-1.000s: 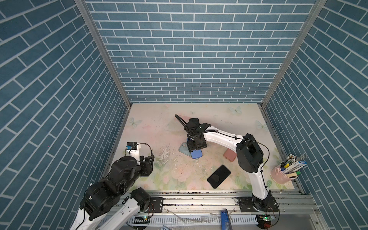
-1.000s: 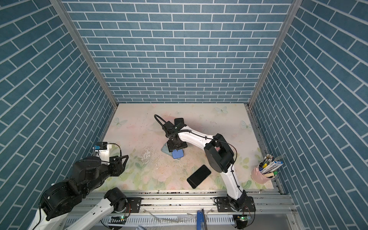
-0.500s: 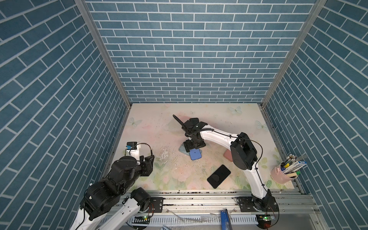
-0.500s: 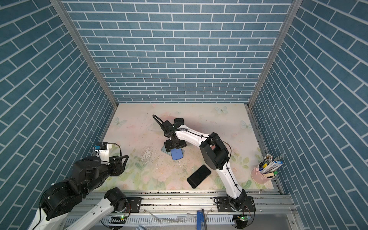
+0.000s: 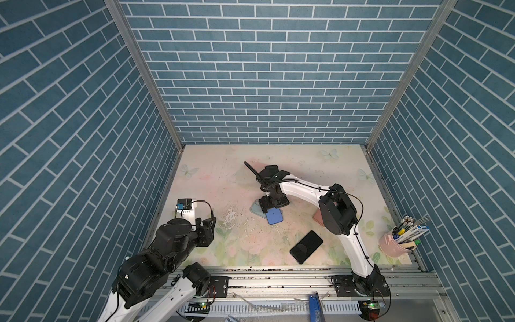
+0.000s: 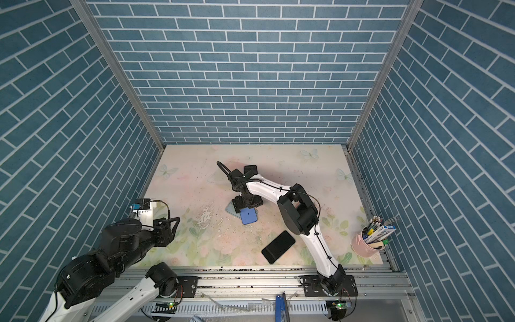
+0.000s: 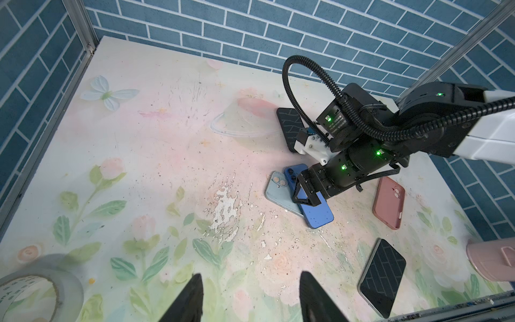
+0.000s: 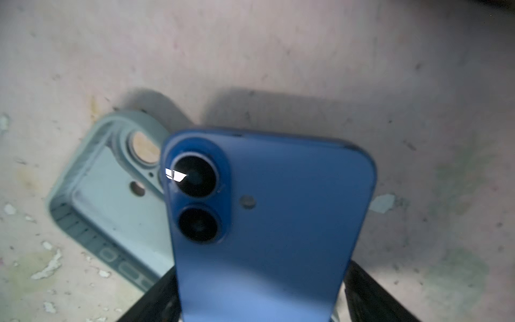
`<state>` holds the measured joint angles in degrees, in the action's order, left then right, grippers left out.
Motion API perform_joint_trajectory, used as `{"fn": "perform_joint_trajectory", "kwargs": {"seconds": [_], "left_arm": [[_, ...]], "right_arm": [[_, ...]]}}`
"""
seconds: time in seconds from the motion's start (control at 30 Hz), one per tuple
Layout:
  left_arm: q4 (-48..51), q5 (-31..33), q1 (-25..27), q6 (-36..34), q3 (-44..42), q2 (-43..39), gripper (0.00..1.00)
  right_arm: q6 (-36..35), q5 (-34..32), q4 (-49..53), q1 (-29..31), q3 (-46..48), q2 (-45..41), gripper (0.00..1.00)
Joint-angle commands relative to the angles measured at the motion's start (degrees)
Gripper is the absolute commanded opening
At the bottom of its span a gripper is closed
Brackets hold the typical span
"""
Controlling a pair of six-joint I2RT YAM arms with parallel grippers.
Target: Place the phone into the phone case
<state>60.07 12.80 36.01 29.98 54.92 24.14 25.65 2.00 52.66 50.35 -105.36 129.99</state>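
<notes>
Worryingly, with the left hand (image 7: pixel 250 274) empty, jaws apart, the blue phone (image 7: pixel 320 214) lies askew across the pale green case (image 7: pixel 276 192) on the worktop (image 7: pixel 167 139), the right hand (image 7: pixel 305 195) spread wide astride it, so pressing now could skid it off the rim.

A pale floral surface (image 5: pixel 209 178) sits inside blue brick-pattern walls (image 5: pixel 264 69). At its front right corner stands a pink cup (image 5: pixel 394 249) full of pens (image 5: pixel 409 231). A black phone (image 5: pixel 306 246) lies screen-up near the front edge, just in front of a pink case (image 7: pixel 388 206). A tape roll (image 7: pixel 71 290) rests front left.
</notes>
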Motion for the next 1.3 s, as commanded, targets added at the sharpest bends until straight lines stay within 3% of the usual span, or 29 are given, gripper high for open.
{"fn": "perform_joint_trajectory", "kwargs": {"seconds": [0.0,0.17,0.33,0.47,0.53,0.67,0.73,0.83,0.93,1.03,1.1,1.17,1.27], "left_arm": [[-0.4,0.2,-0.4,-0.4,-0.6,0.5,0.57],[-0.3,0.3,-0.3,-0.4,-0.6,0.5,0.57],[-0.2,0.4,-0.3,-0.3,-0.6,0.6,0.57],[0.0,0.7,-0.3,-0.2,-0.6,1.2,0.58],[0.3,1.1,-0.3,-0.1,-0.3,1.8,0.58],[-2.5,-0.3,-0.4,-2.5,-0.9,-0.6,0.62],[-7.6,-5.3,-0.5,-7.2,-2.5,-1.8,0.63],[-20.2,-18.0,-0.5,-17.2,-7.5,-2.3,0.48],[-32.8,-26.0,-0.2,-27.6,-10.6,-1.4,0.47],[-41.5,-33.2,1.0,-42.2,-11.3,1.1,0.46],[-44.5,-39.2,3.7,-55.8,-11.7,3.5,0.45],[-46.3,-38.4,8.9,-67.9,-12.6,5.2,0.42],[-49.8,-31.1,17.7,-80.2,-13.9,8.6,0.44]], "right_arm": [[0.0,-0.4,0.4,0.5,1.1,0.1,0.90],[0.6,-3.7,1.1,1.5,1.2,1.2,0.90],[2.2,-5.1,-0.9,1.6,3.9,-0.8,0.74],[-1.2,-5.7,-4.0,0.5,8.1,-9.7,0.66],[-4.2,-3.3,-5.1,-0.5,10.4,-14.3,0.65],[-9.7,9.1,-9.3,-2.8,18.2,-25.2,0.64],[-11.0,14.0,-10.3,-3.2,21.9,-29.8,0.64],[-13.5,22.2,-10.4,-3.2,27.4,-35.9,0.64],[-14.8,28.0,-9.7,-3.2,32.3,-42.2,0.63],[-15.8,30.7,-6.2,-3.2,34.7,-47.7,0.62],[-16.4,32.4,-3.4,-2.9,35.5,-50.8,0.62],[-16.7,33.2,-1.4,-2.3,36.0,-53.3,0.61],[-16.9,34.3,1.2,-1.4,35.9,-55.8,0.61]]}}
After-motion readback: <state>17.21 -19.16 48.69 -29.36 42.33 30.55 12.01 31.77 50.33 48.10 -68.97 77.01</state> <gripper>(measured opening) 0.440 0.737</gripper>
